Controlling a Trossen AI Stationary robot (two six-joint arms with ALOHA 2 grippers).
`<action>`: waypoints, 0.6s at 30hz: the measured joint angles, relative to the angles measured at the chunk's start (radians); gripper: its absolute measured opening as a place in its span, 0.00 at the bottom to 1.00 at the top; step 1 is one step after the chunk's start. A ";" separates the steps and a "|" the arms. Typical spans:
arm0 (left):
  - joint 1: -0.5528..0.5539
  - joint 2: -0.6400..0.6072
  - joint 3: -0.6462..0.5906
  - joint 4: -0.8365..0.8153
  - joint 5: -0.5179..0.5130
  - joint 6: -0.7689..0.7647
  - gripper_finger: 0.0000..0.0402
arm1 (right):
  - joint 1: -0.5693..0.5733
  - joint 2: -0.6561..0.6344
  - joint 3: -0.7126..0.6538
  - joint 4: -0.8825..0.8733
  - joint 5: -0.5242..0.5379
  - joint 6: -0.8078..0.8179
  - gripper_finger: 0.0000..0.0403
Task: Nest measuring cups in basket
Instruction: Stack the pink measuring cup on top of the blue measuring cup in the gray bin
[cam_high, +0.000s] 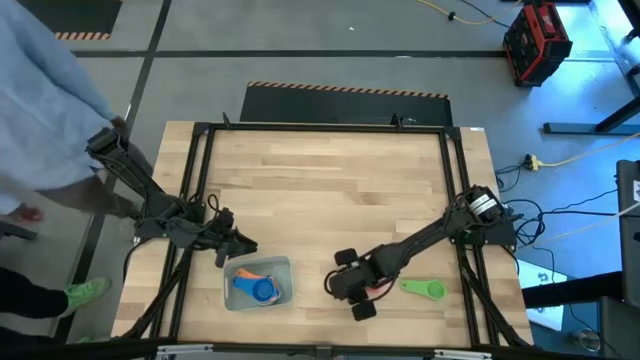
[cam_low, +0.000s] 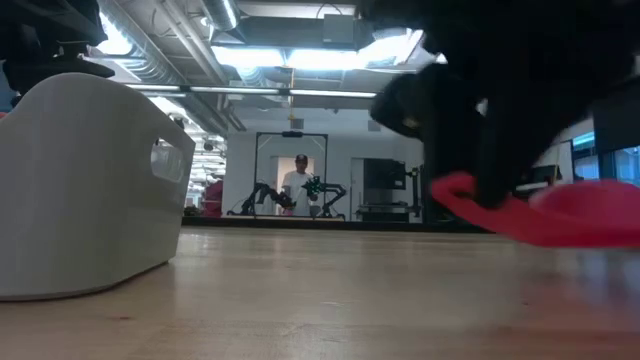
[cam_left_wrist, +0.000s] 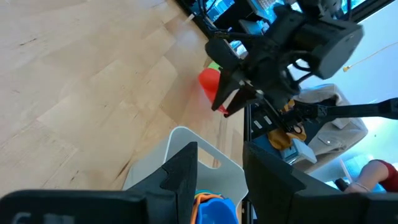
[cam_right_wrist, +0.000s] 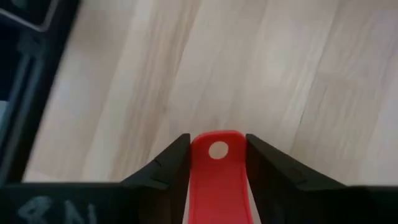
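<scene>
Pink measuring cup (cam_right_wrist: 217, 180), pinched by its handle in the right gripper's (cam_high: 358, 288) jaws just above the counter (cam_high: 330, 190), between the basket (cam_high: 281, 266) and the green cup (cam_high: 424, 289). Basket holds blue (cam_high: 245, 283), orange and teal (cam_high: 266, 291) cups. Left gripper (cam_high: 240, 247) hangs at the basket's corner, jaws slightly spread and empty.

Table (cam_high: 330, 190): pale wood planks, smooth, faint satin sheen, dark metal frame rails. Basket (cam_high: 281, 268): matt pale plastic, smooth walls. Pink measuring cup (cam_right_wrist: 217, 180): smooth glossy plastic. Green measuring cup (cam_high: 424, 289): smooth plastic. Right end effector (cam_right_wrist: 217, 163): matt black fingers.
</scene>
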 joint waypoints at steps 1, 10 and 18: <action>0.000 0.000 0.000 0.000 0.000 0.000 0.30 | -0.004 0.000 0.011 -0.001 0.001 -0.003 0.34; 0.000 0.000 0.000 0.000 0.000 0.000 0.30 | -0.054 0.000 0.113 0.039 0.010 -0.079 0.36; 0.000 0.000 0.000 0.000 -0.010 0.000 0.30 | -0.113 0.000 0.146 0.181 0.006 -0.150 0.36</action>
